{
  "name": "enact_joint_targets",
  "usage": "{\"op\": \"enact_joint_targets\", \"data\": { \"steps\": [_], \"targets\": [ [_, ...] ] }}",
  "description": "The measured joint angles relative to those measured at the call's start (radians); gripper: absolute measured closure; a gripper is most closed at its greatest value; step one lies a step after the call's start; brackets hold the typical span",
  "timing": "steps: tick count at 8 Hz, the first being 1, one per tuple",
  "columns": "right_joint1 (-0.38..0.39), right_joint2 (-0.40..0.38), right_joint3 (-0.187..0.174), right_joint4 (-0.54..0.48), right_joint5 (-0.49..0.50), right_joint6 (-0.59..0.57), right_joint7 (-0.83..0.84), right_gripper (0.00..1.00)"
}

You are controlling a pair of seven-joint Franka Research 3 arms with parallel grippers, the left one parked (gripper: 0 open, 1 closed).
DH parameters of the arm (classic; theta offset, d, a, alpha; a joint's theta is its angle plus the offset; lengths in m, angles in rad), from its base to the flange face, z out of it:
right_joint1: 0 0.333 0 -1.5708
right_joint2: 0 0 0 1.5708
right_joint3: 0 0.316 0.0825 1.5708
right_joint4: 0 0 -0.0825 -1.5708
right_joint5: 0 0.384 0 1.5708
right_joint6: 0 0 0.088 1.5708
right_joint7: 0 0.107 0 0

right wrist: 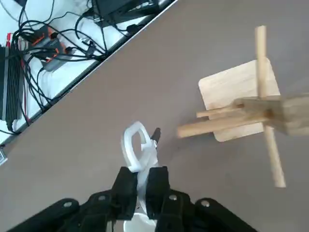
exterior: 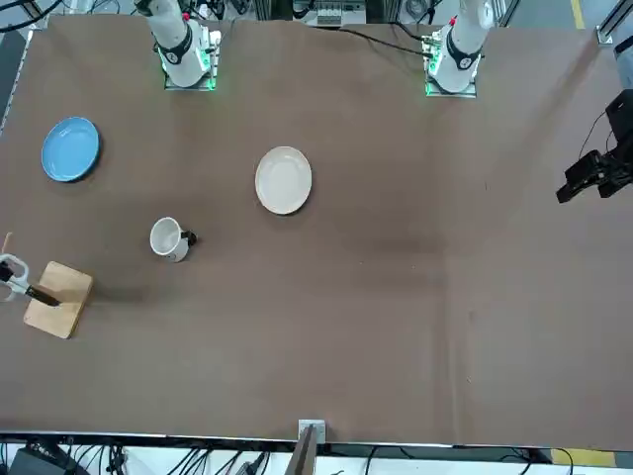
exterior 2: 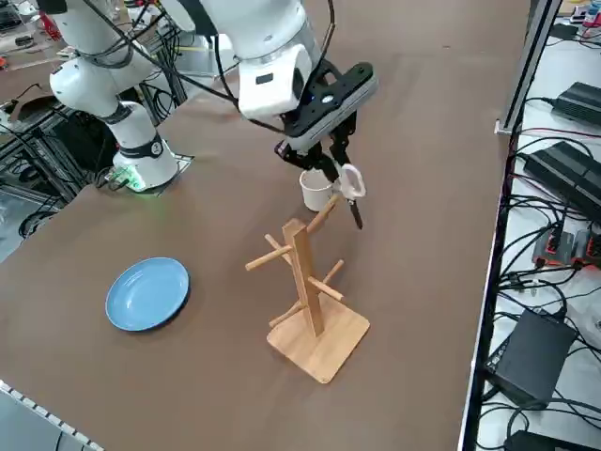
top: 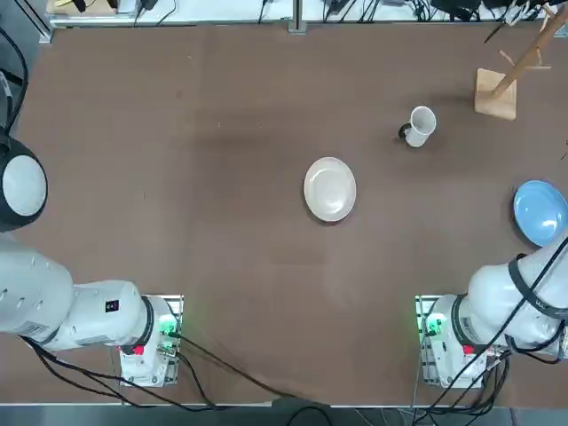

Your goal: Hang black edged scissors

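My right gripper (exterior 2: 334,162) hangs in the air beside the wooden peg rack (exterior 2: 305,282), shut on the black edged scissors (exterior 2: 351,184). In the right wrist view the fingers (right wrist: 155,182) pinch one whitish loop handle, while the other loop of the scissors (right wrist: 134,145) and the dark blade tip stick out past them. The scissors sit a short gap away from the tip of an upper peg (right wrist: 207,124), not around it. From the front, the scissors (exterior: 14,273) show at the picture's left edge above the rack's base (exterior: 57,299).
A white mug (top: 421,124) with a dark handle lies near the rack (top: 497,89). A white plate (top: 329,188) sits mid-table, and a blue plate (top: 540,211) lies at the right edge. Cables and power bricks lie beyond the table's far edge.
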Motion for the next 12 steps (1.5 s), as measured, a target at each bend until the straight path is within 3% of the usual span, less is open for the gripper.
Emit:
{"op": "enact_joint_targets", "data": {
  "steps": [12],
  "targets": [
    [-0.096,0.018,0.001,0.010,0.007,-0.026,0.000,0.87]
  ]
}}
